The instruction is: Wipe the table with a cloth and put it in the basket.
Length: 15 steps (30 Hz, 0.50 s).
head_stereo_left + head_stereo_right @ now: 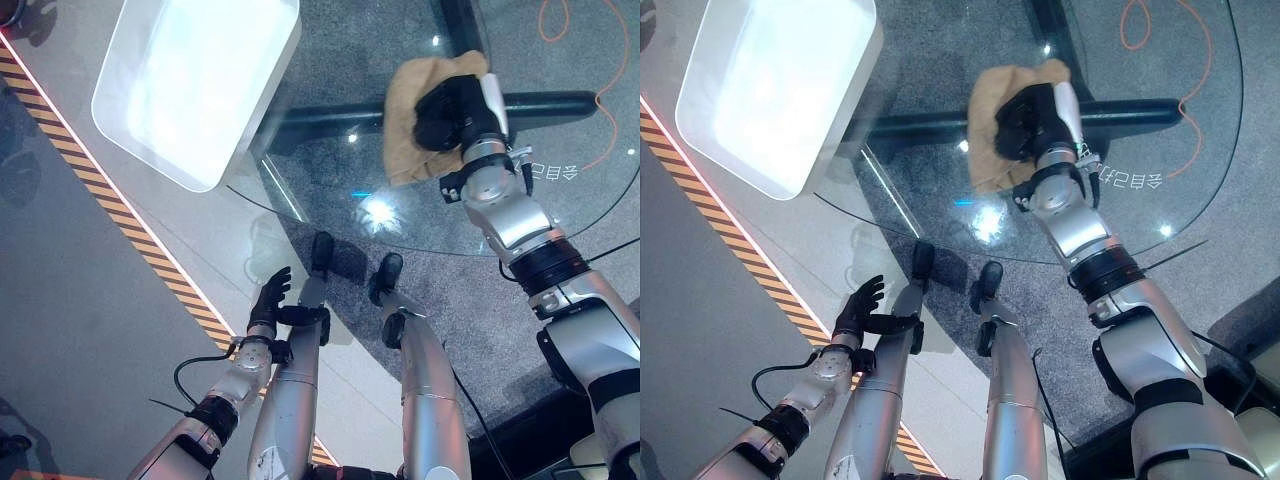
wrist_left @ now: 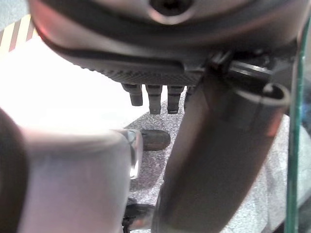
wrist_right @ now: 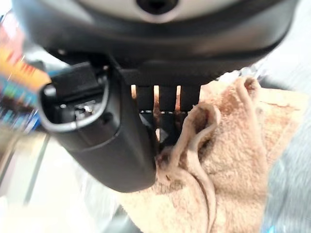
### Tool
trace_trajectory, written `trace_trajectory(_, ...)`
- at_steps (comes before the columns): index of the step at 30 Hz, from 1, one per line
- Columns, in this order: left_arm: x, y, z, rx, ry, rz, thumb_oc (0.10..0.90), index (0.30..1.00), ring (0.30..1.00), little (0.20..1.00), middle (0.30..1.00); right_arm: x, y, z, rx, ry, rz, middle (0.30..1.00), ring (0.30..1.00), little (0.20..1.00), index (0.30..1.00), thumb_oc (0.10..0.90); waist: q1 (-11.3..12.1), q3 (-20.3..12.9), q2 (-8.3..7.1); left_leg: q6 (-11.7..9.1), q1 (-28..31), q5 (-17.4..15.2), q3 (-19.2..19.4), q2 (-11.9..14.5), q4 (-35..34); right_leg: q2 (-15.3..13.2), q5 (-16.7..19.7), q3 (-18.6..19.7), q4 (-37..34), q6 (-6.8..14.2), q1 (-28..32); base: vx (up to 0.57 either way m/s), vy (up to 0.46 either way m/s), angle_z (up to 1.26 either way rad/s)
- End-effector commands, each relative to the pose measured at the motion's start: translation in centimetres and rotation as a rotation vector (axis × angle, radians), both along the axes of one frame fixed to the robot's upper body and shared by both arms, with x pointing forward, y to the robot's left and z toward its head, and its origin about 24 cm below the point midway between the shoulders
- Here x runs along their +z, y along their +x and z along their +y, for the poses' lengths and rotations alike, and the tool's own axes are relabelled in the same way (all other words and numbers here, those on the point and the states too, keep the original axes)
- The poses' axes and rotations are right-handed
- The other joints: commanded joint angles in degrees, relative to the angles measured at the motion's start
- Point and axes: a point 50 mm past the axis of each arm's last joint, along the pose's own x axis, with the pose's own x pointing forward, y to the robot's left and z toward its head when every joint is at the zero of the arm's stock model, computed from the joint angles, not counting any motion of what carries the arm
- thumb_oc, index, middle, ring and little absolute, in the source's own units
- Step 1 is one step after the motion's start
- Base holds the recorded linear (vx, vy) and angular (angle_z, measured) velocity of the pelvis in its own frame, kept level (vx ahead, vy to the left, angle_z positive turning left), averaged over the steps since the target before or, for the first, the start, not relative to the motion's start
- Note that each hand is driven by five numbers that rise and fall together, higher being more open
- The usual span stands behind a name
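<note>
Tan cloth (image 1: 412,120) sits bunched on our glass table (image 1: 330,190), our right hand (image 1: 450,105) curled into it mid-wipe. Left hand (image 1: 270,295) hangs open. Basket (image 1: 200,85) step remains.

Right robot hand (image 1: 452,112) on the tan terry cloth (image 1: 412,120), on the round clear-glass worktop (image 1: 330,215).

Cloth lies rumpled at the far middle of the glass, with the dark hand gripping it, knuckles up; the fingers curl into the fabric. White rounded-rectangle plastic basket (image 1: 200,85) sits at the worktop's left edge, well apart from the cloth. Dark crossbar base (image 1: 330,120) shows through the glass. Left robot hand (image 1: 270,300) hangs low, off the worktop's near edge, fingers straight, holding nothing. Orange cable (image 1: 603,95) and black-and-yellow striped tape (image 1: 110,210) on the grey floor.
</note>
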Motion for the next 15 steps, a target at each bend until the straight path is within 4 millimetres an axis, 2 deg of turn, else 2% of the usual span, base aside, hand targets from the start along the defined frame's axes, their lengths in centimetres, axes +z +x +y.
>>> trace_trajectory(1, -1.1, -1.7, -0.5, -0.06, 0.03, 0.025, 0.8, 0.9, 0.9, 0.9, 0.9, -1.2, -3.5, 12.8, 0.55, 0.009, 0.053, 0.3, 0.3, 0.2, 0.3, 0.1, 3.34, -0.2, 0.37, 4.67, -0.45, -7.81, 2.62, -6.25, 6.28, -2.97, 8.33, 3.17, -8.42, 7.59, -0.09, 0.01, -0.004, 0.12)
trace_trajectory(4, -1.0, -1.6, -0.6, -0.063, 0.032, 0.025, 0.8, 0.9, 0.9, 0.9, 0.9, -1.3, -3.8, 13.5, 0.575, -0.001, 0.048, 0.3, 0.3, 0.2, 0.3, 0.1, 3.41, -0.2, 0.34, 4.62, -0.51, -7.7, 2.64, -6.21, 6.34, -2.98, 8.36, 3.15, -8.41, 7.65, -0.06, 0.02, -0.005, 0.18)
trace_trajectory(5, -1.5, -2.2, -0.7, -0.065, 0.032, 0.046, 0.8, 0.9, 0.9, 0.9, 0.9, -2.1, -3.9, 13.5, 0.574, 0.006, 0.068, 0.3, 0.3, 0.2, 0.3, 0.1, 3.66, -0.2, 0.46, 4.46, 1.57, -9.59, 2.57, -6.04, 6.64, -2.78, 6.62, 3.64, -7.65, 8.09, 1.66, 0.01, -0.01, 0.17)
trace_trajectory(6, -0.9, -1.5, -0.6, -0.066, 0.035, 0.024, 0.8, 0.9, 0.9, 0.9, 0.9, -1.4, -3.9, 13.6, 0.576, 0.002, 0.045, 0.3, 0.3, 0.2, 0.3, 0.1, 3.45, -0.2, 0.27, 4.64, -0.55, -7.68, 2.59, -6.17, 6.37, -3.02, 8.4, 3.13, -8.43, 7.7, -0.04, 0.0, -0.017, 0.13)
trace_trajectory(10, -0.9, -1.5, -0.5, -0.068, 0.037, 0.026, 0.8, 0.9, 0.9, 0.9, 0.9, -1.5, -3.9, 13.6, 0.57, 0.009, 0.048, 0.3, 0.3, 0.2, 0.3, 0.1, 3.54, -0.2, 0.22, 4.64, -0.65, -7.7, 2.47, -6.2, 6.53, -3.01, 8.49, 3.05, -8.38, 7.8, -0.1, 0.0, -0.014, 0.13)
trace_trajectory(11, -1.5, -2.2, -0.4, -0.07, 0.037, 0.05, 0.8, 0.9, 0.9, 0.9, 0.9, -2.4, -3.9, 13.5, 0.566, 0.015, 0.073, 0.3, 0.3, 0.2, 0.3, 0.1, 3.82, -0.2, 0.28, 4.51, 1.46, -9.67, 2.41, -6.0, 6.91, -2.77, 6.76, 3.47, -7.64, 8.29, 1.69, 0.06, -0.025, 0.13)
trace_trajectory(15, -1.5, -2.1, -0.4, -0.072, 0.037, 0.048, 0.8, 0.9, 0.9, 0.9, 0.9, -2.8, -3.8, 13.2, 0.545, 0.025, 0.084, 0.3, 0.3, 0.2, 0.3, 0.1, 3.82, -0.2, 0.18, 4.51, 1.37, -9.64, 2.5, -5.87, 6.99, -2.83, 6.82, 3.35, -7.58, 8.33, 1.65, 0.02, -0.012, 0.06)
